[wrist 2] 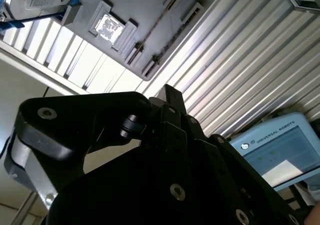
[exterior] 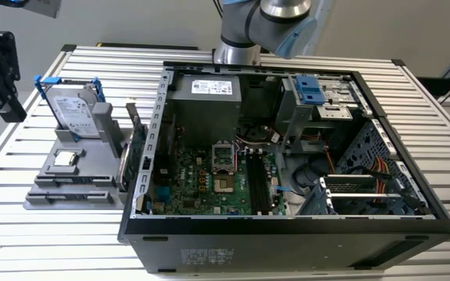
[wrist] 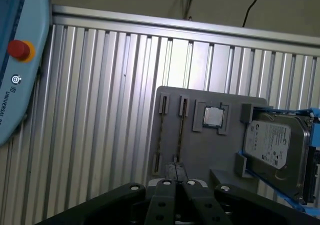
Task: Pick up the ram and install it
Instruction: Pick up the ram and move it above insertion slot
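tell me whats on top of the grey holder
A blue-framed hard drive, a square chip and the ram, edge-on in a slot. The holder under the drive is covered.

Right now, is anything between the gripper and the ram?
Nothing visible does. In the first wrist view the gripper hangs over the grey holder, with only open air down to the ram in its slot.

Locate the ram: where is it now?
In the first wrist view the ram stands on edge in a slot of the gray holder, beside the processor chip; the exterior view has that holder on its left, by the computer case.
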